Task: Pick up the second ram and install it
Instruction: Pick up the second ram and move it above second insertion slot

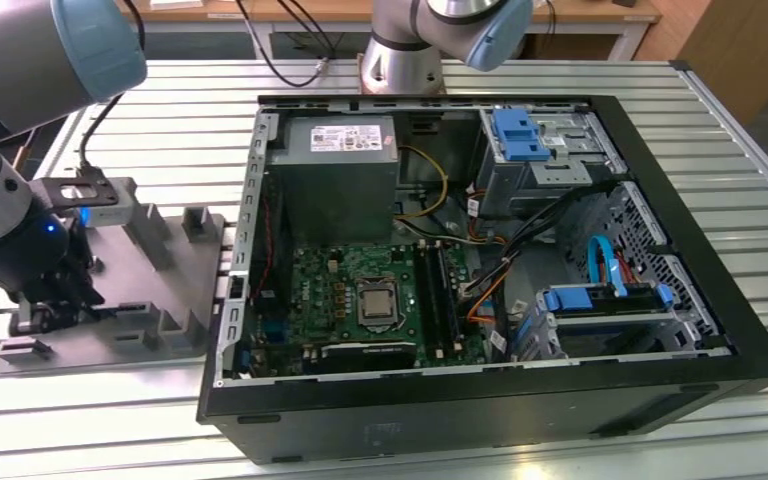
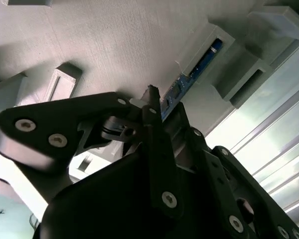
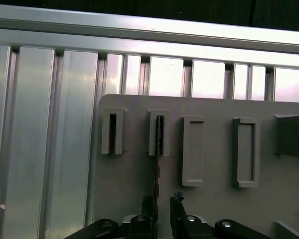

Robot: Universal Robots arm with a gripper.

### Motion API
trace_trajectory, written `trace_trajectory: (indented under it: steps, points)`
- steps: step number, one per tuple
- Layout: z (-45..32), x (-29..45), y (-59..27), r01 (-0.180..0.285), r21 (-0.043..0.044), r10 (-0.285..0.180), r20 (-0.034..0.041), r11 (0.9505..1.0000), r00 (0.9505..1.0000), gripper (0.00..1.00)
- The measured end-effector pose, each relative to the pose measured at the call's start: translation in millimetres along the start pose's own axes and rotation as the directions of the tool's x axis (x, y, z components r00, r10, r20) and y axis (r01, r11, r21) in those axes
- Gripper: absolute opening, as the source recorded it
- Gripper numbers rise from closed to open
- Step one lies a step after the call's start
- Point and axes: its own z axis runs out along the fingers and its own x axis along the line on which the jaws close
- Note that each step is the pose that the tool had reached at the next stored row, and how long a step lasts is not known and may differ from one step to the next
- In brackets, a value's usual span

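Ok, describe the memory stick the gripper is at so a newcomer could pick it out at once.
Beside the open computer case, on the exterior view's left, a grey holder plate lies on the slatted table. The memory stick is the thin blue board standing on edge in one of the plate's raised pockets, at the gripper; the neighbouring pockets hold no board.

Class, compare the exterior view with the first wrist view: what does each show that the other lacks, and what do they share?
Exterior view's extras: the open computer case, its green motherboard and the arm. First wrist view's extras: the memory stick standing on edge in a slot, with the open tips of the claw on either side of it. Shared: the grey holder plate with its raised slots, and the ribbed metal table beneath it.
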Motion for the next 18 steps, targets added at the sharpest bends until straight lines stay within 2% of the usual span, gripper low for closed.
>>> trace_trajectory:
  steps: [3,5,18]
  points:
    - [0.0,0.0,0.0,0.0,0.0,0.0,0.0,1.0,1.0,0.16]
    - [0.0,0.0,0.0,0.0,0.0,0.0,0.0,1.0,1.0,0.14]
    - [0.0,0.0,0.0,-0.001,0.0001,0.001,0.0001,1.0,1.0,0.14]
